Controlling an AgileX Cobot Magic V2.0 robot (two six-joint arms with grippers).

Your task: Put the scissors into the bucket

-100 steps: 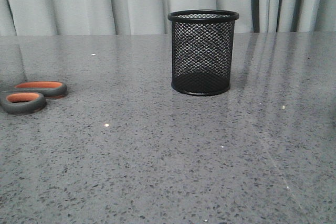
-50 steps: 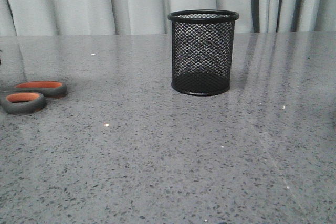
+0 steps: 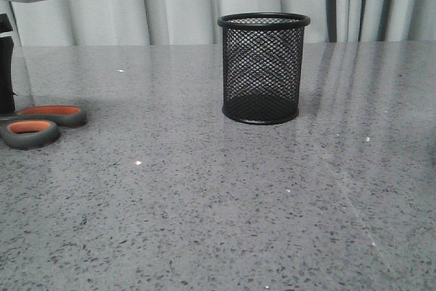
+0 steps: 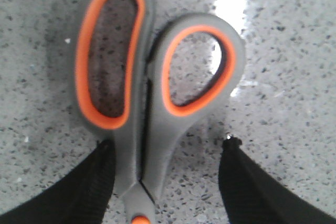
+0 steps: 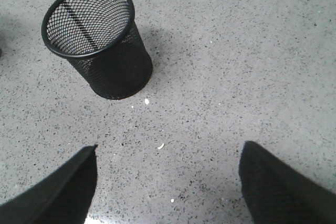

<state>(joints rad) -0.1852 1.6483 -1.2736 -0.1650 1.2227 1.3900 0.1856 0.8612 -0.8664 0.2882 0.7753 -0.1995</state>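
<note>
Nothing is done yet, I judge: the grey, orange-lined loop-handled scissors (image 3: 39, 125) lie flat on the speckled grey table (image 3: 204, 202) at far left. My left gripper (image 4: 168, 179) hangs spread, fingers straddling the handles' neck, not touching. The black wire-mesh bucket (image 3: 263, 67) stands empty mid-table. My right gripper (image 5: 168, 182) hovers spread, well apart.

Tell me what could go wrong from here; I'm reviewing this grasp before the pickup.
1. The left gripper straddles the scissors off-centre, near the neck below the handles; closing there could make them pivot or slip.
2. The scissors lie flat on the table, so the fingers might scrape it.
3. The bucket is narrow and looks light; a misaligned drop could tip it.
</note>
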